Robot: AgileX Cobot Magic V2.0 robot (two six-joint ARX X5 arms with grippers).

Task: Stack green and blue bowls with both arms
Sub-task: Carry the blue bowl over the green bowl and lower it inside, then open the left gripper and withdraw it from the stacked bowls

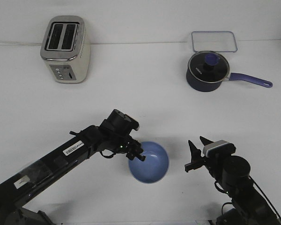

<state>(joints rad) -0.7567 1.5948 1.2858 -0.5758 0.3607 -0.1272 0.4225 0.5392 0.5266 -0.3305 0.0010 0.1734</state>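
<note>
Left hand low and reaching inward, right hand raised, fingers spread apart

Front view, text survey. White rectangular sticker on the upper link of the black jointed left arm: carries a line of dark print, too small to read. Second pale label lower on the same arm: blurred, not legible. Dark navy lidded saucepan: faint light marking on its lid, characters cannot be made out. Cream and chrome two-slot toaster: round control buttons on its front, no readable lettering.
</note>
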